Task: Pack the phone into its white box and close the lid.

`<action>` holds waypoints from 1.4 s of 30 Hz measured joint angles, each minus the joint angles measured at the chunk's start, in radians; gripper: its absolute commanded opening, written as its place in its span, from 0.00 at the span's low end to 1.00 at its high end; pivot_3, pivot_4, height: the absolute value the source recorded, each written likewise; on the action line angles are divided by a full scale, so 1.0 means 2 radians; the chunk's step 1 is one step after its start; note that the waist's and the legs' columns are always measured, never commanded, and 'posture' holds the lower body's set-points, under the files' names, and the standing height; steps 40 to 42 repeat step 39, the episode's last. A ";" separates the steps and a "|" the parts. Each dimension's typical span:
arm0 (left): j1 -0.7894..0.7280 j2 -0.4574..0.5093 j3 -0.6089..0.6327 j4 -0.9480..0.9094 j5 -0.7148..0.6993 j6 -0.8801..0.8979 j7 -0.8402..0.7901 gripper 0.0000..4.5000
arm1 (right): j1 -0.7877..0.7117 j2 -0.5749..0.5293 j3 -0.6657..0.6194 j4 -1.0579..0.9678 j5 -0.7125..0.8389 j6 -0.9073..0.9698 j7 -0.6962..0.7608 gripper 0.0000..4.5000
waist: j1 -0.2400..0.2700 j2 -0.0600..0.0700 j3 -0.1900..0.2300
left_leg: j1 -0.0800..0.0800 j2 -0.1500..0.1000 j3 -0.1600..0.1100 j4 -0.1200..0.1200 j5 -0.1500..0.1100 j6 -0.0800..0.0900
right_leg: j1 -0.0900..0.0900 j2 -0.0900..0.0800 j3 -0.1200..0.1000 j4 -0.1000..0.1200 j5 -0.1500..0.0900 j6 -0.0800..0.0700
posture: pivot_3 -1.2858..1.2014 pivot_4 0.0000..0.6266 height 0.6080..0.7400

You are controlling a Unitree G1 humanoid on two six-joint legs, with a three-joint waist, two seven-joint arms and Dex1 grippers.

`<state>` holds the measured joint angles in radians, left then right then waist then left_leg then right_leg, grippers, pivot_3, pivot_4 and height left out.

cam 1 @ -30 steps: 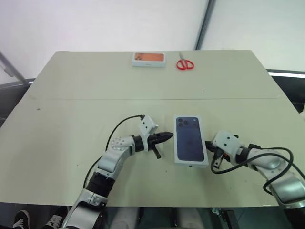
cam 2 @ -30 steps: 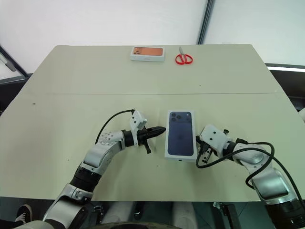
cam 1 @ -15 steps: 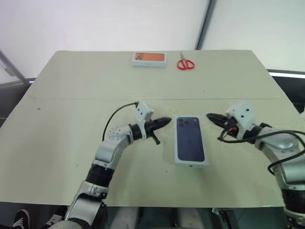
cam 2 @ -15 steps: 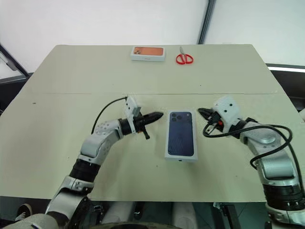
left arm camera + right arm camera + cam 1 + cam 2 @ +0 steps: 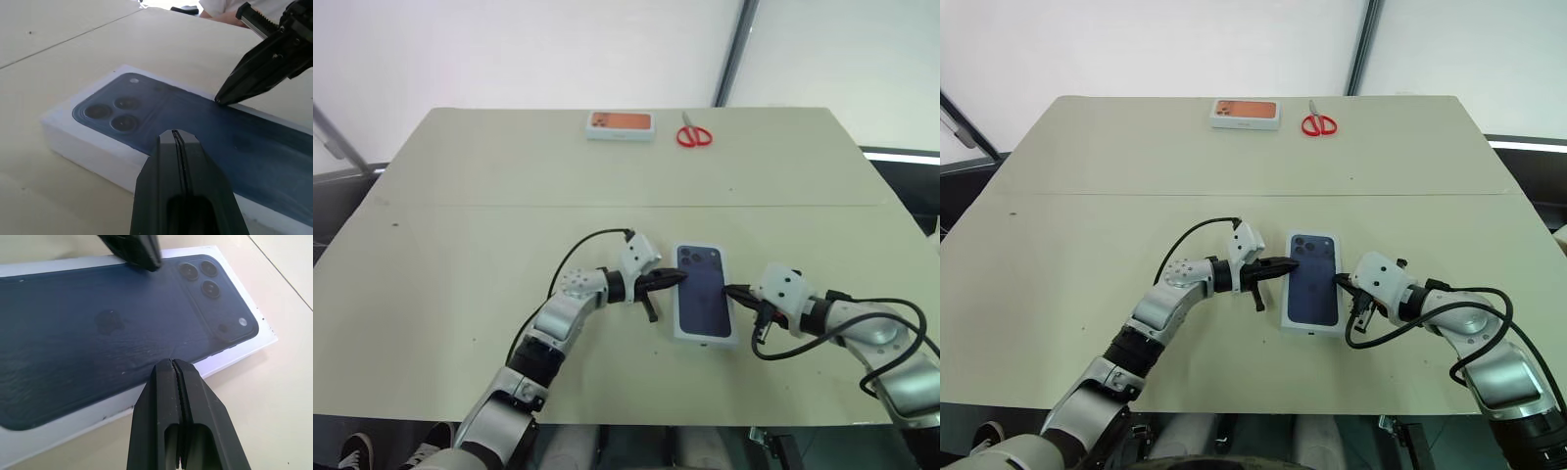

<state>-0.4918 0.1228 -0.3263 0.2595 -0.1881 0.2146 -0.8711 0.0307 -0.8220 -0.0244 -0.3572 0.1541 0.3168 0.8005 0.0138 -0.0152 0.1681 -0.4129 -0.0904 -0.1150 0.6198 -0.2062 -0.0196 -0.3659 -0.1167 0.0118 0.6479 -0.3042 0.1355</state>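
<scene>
Even, bright, diffuse light covers the pale desk (image 5: 460,255), with faint, soft shadows under the arms. Head views are sharp at the centre, the desk's far edge slightly bowed. In the wrist views, the near fingers (image 5: 183,196) blur softly, while the lid (image 5: 98,333) shows a dull sheen.

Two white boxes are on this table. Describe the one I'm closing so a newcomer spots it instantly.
On the beige table, look at the near edge, between the left gripper and the right gripper. There lies the white box with the lid on it. Its picture is a dark navy phone; the white box with an orange picture lies at the far edge beside red scissors.
</scene>
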 measured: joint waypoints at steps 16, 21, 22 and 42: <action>0.006 0.100 0.096 -0.065 -0.077 0.086 -0.045 1.00 | -0.073 0.035 -0.054 -0.007 0.134 0.089 0.031 0.66 | -0.002 0.001 0.001 | 0.000 0.000 0.001 -0.003 0.000 0.000 | -0.002 0.000 0.001 0.000 0.000 0.000 | 0.52 0.24 1.00; 0.022 0.151 0.119 -0.101 -0.100 0.099 -0.068 1.00 | -0.078 0.029 -0.052 -0.008 0.155 0.083 0.062 0.99 | -0.002 0.000 0.001 | -0.001 0.000 0.001 -0.002 0.000 0.000 | -0.003 -0.001 0.001 0.000 0.000 0.000 | 0.52 0.24 1.00; 0.031 0.165 0.126 -0.105 -0.102 0.099 -0.072 1.00 | -0.075 0.025 -0.052 -0.007 0.155 0.076 0.070 0.99 | -0.003 0.001 0.001 | -0.001 0.000 0.001 -0.002 0.000 0.000 | -0.003 -0.001 0.001 0.000 0.000 0.000 | 0.52 0.24 1.00; 0.209 0.284 0.254 -0.166 -0.128 0.090 -0.079 1.00 | 0.025 -0.014 -0.114 0.017 0.159 -0.028 0.166 0.99 | 0.000 0.001 0.001 | -0.002 0.001 0.001 -0.003 0.000 0.000 | -0.004 -0.002 0.002 -0.001 -0.001 -0.001 | 0.52 0.24 1.00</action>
